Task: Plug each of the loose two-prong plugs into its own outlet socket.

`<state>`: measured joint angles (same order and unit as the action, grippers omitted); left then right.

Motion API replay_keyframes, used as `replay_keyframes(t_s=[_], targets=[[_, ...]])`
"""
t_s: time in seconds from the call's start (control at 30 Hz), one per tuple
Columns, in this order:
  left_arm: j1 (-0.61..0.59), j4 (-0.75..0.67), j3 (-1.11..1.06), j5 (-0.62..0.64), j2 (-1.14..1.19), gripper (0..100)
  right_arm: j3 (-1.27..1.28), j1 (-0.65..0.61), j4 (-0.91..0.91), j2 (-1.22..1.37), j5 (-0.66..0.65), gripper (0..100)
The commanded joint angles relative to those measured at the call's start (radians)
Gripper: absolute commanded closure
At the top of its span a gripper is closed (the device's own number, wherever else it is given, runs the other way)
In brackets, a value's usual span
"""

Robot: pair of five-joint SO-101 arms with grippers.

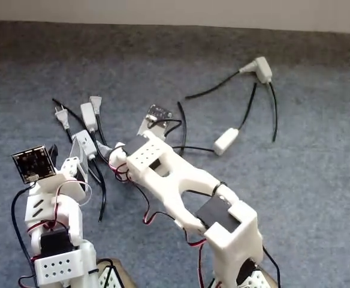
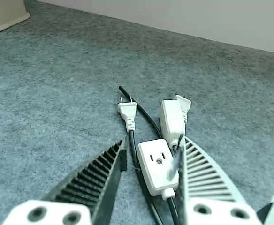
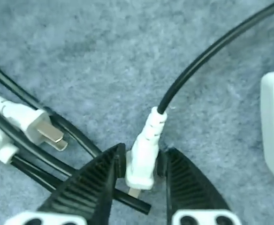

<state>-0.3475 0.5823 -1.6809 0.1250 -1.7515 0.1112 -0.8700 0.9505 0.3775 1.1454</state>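
Observation:
A white two-prong plug (image 3: 144, 151) on a black cord sits between the fingers of my right gripper (image 3: 144, 158), which is closing on it, low over the carpet; that gripper (image 1: 117, 157) is left of centre in the high view. A second loose plug (image 3: 36, 123) lies beside it, prongs bare. My left gripper (image 2: 152, 144) stands part open above a white outlet socket (image 2: 156, 164), not touching it. Beyond it lie a third plug (image 2: 127, 111) and another white socket (image 2: 171, 118).
Black cords cross the grey carpet around both grippers. A white socket block (image 1: 226, 141) and an angled white plug (image 1: 259, 69) lie farther right. A small circuit board (image 1: 159, 112) sits on the right arm. A beige object (image 2: 1, 18) stands far off.

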Motion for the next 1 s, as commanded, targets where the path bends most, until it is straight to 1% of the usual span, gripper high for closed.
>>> replay_keyframes(t_s=[0.0,0.1,0.3,0.47,0.53,0.67,0.73,0.8,0.97], targets=[[0.013,-0.003,-0.016,-0.005,-0.01,81,-0.051,-0.004,-0.039,0.045,0.014,90.1],[0.013,-0.003,-0.016,-0.005,-0.01,81,-0.102,-0.004,-0.013,0.065,0.009,90.4],[0.013,-0.003,-0.016,-0.005,-0.01,81,-0.249,-0.002,0.165,0.065,0.006,90.5],[0.01,-0.003,-0.016,-0.005,-0.01,81,-0.358,0.041,0.303,0.065,0.005,97.1],[0.01,-0.003,-0.016,-0.005,-0.01,81,-0.414,0.064,0.378,0.064,-0.018,97.3],[0.01,-0.003,-0.016,-0.005,-0.01,81,-0.582,0.088,0.533,0.064,-0.12,97.4],[0.01,-0.003,-0.016,-0.005,-0.01,81,-0.68,0.088,0.595,0.064,-0.19,97.4],[0.01,-0.003,-0.016,-0.005,-0.01,81,-0.782,0.088,0.641,0.064,-0.298,97.4],[0.01,-0.003,-0.016,-0.005,-0.01,81,-1.01,0.093,0.742,0.065,-0.62,97.4]])
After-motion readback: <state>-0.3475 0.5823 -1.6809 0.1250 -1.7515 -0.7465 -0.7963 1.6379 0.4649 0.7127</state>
